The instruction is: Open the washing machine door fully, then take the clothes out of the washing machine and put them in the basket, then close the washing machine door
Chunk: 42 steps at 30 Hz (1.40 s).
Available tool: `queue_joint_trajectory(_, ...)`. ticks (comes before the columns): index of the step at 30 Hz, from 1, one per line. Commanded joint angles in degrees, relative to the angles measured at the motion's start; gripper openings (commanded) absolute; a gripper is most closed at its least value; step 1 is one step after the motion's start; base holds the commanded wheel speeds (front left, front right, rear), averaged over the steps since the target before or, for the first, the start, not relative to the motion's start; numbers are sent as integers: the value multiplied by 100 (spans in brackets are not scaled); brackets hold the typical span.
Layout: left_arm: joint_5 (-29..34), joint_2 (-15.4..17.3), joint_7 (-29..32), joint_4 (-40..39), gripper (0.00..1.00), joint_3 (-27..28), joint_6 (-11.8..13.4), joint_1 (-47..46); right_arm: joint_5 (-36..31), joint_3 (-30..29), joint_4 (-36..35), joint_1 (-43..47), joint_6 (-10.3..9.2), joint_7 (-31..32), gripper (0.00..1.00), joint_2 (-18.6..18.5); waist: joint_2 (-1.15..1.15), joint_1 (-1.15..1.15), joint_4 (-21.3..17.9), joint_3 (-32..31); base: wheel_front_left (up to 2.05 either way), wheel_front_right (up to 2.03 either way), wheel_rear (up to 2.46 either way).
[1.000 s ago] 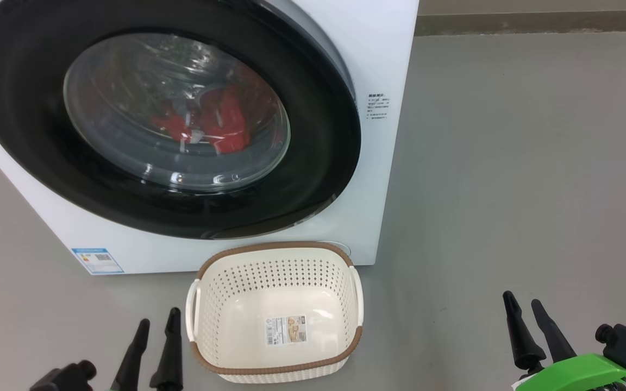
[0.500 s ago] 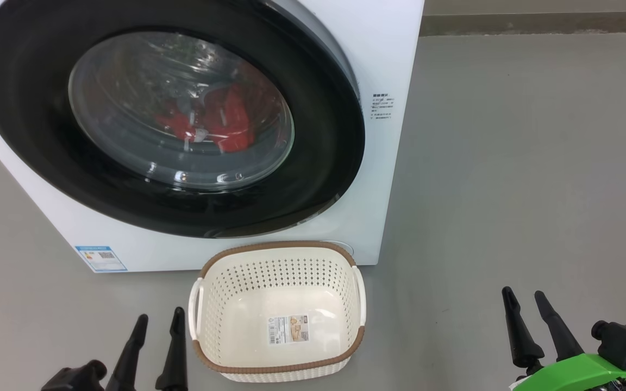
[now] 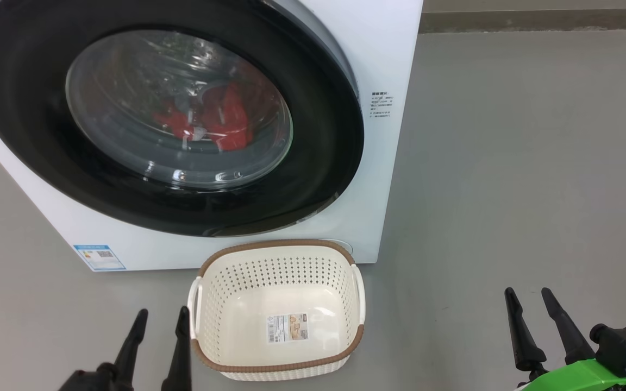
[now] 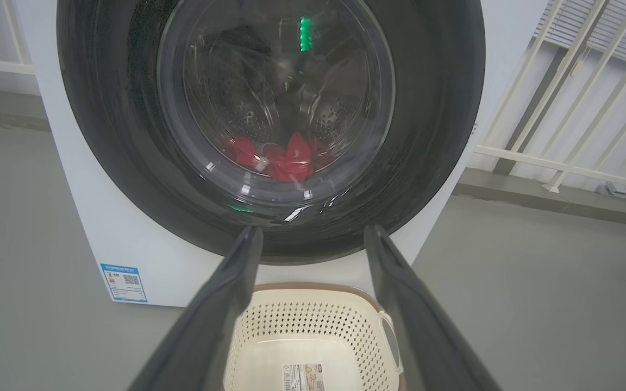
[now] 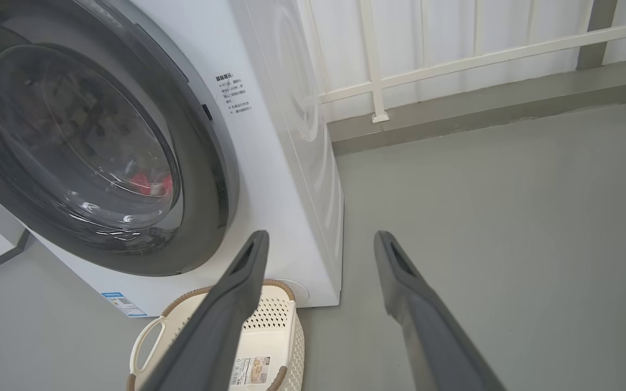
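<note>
Little has shifted: the left gripper (image 3: 162, 311) has edged nearer the basket (image 3: 277, 244), its inner finger now just beside the left handle; the right gripper (image 3: 527, 291) has barely moved.

Both grippers hang low with fingers spread wide and nothing between them, judged ready to reach; the washing machine door (image 3: 318, 163) sits shut against the washing machine (image 3: 383, 43), so opening it is the step ahead; the clothes (image 3: 226, 122) lie red behind the glass, low in the drum; the basket stands empty on the floor (image 3: 508, 163), hard by the machine's front bottom edge near its right corner, probably placed to catch garments pulled straight out.
</note>
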Motion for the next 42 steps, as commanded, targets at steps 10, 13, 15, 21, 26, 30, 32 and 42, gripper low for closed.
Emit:
queue_joint_trajectory(10,764,78,-250,-181,100,96,47,23,-717,-47,-272,48,3,-251,100,-76,0,0,12,8,0,0,0)
queue_joint_trajectory(13,953,80,-301,-151,100,95,43,34,-891,-83,-301,78,3,-301,100,-74,0,0,18,14,0,0,0)
queue_joint_trajectory(15,1079,82,-335,-125,100,95,38,52,-1001,-113,-318,100,3,-335,100,-72,0,0,19,13,0,0,0)
queue_joint_trajectory(21,1057,83,-353,10,100,127,-21,87,-1042,-178,-316,154,3,-353,100,-62,0,0,17,5,0,0,0)
queue_joint_trajectory(26,1070,83,-353,19,100,150,-44,88,-1027,-235,-330,169,3,-353,100,-55,0,0,13,31,0,0,0)
queue_joint_trajectory(30,1078,83,-353,8,100,144,-47,75,-1028,-236,-339,160,3,-353,100,-53,0,0,7,56,0,0,0)
queue_joint_trajectory(32,1082,83,-353,6,100,138,-49,62,-1028,-236,-348,148,3,-353,100,-52,0,0,5,71,0,0,0)
queue_joint_trajectory(42,1043,83,-353,-15,100,113,-34,-4,-267,-39,-575,-221,3,-353,0,-50,0,0,23,147,0,0,0)
